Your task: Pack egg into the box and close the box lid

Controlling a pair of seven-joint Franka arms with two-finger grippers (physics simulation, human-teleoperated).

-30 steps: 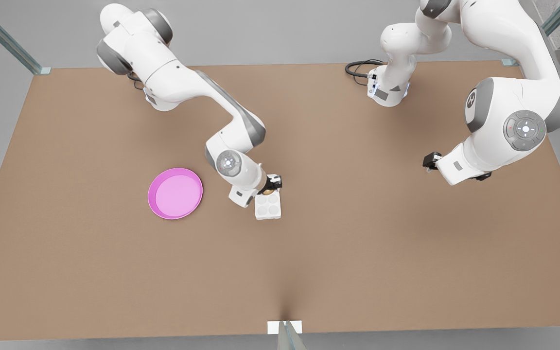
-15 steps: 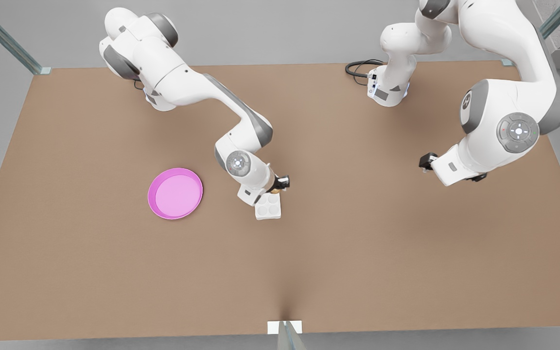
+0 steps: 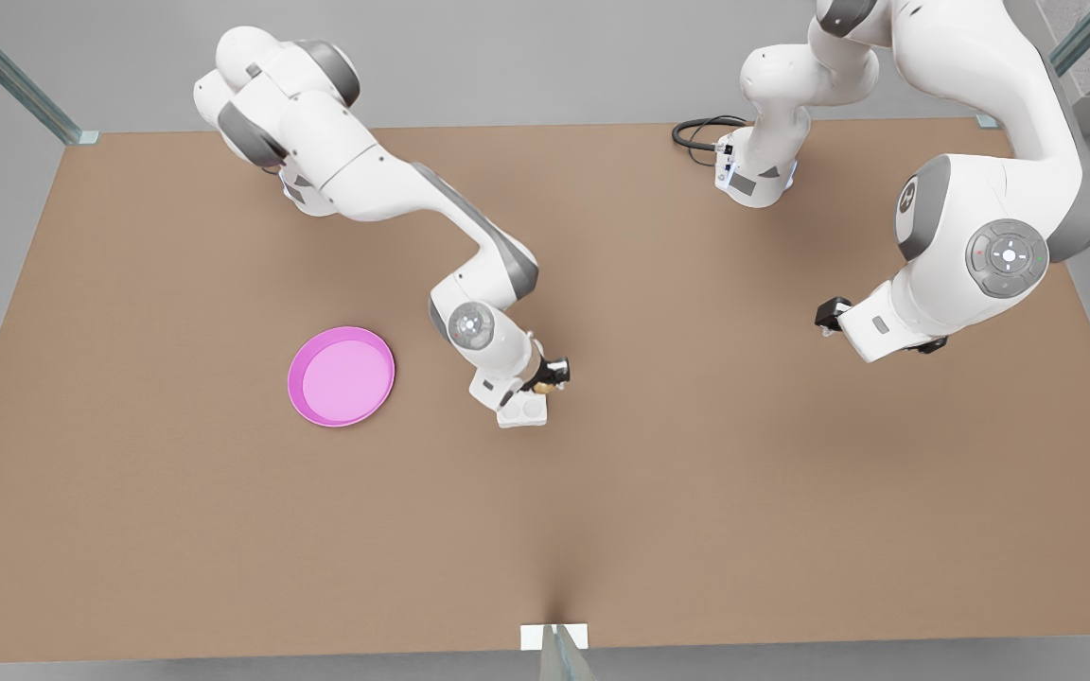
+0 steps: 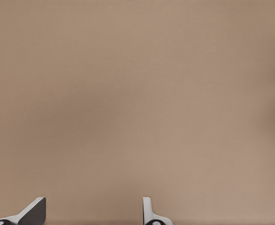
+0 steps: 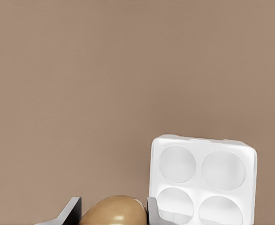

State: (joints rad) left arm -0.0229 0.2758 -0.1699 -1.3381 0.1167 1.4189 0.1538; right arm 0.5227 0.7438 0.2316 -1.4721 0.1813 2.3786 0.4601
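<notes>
At the centre of the front view, the right gripper (image 3: 550,375) stays clenched on the tiny tan-brown oval egg (image 5: 114,210) and has shifted rightward and lower over the last second, now at the upper right edge of the small white four-cup egg box (image 3: 522,408). All four cups look empty, so the placing step seems close but not done. The left gripper (image 4: 93,213), released, waits at the right of the front view, near no object. The round pink plate (image 3: 342,375) lies left of centre.

A brown table (image 3: 696,492) carries a pink plate (image 3: 342,375) and the box (image 3: 524,411).
</notes>
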